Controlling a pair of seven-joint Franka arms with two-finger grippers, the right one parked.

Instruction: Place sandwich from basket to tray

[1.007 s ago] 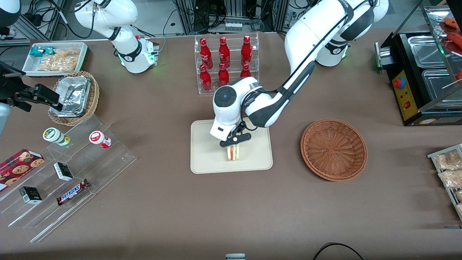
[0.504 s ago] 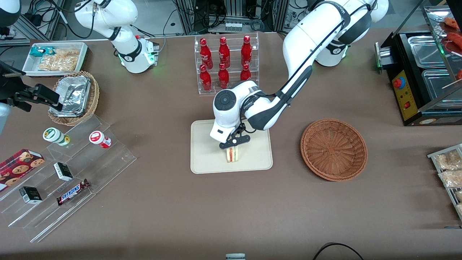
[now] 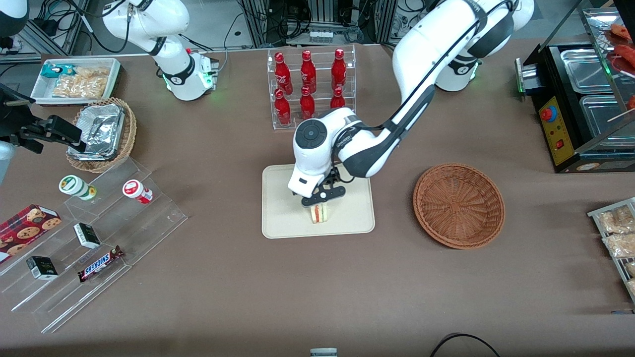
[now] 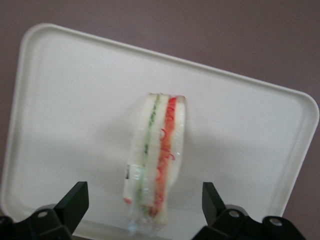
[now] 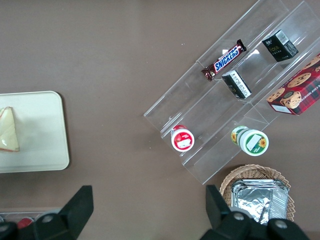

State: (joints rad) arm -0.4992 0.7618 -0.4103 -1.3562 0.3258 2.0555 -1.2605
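One sandwich (image 4: 155,160), a pale bread wedge with green and red filling stripes, is stood on its edge on the smooth cream tray (image 3: 283,218), a rounded rectangle with a low rim. The gripper (image 3: 323,202) is held just above it, fingers (image 4: 74,201) spread wide and clear of the bread, nothing gripped. One round woven wicker basket (image 3: 459,205) is seen beside the tray on the brown tabletop (image 3: 317,287).

A clear rack (image 3: 311,89) of 6 red bottles stands on the brown bench (image 3: 317,287). Toward the parked arm's end sit a foil-lined wicker basket (image 3: 101,134), a white snack tray (image 3: 77,79) and a stepped acrylic stand (image 3: 94,243) holding a Snickers bar (image 3: 100,264).
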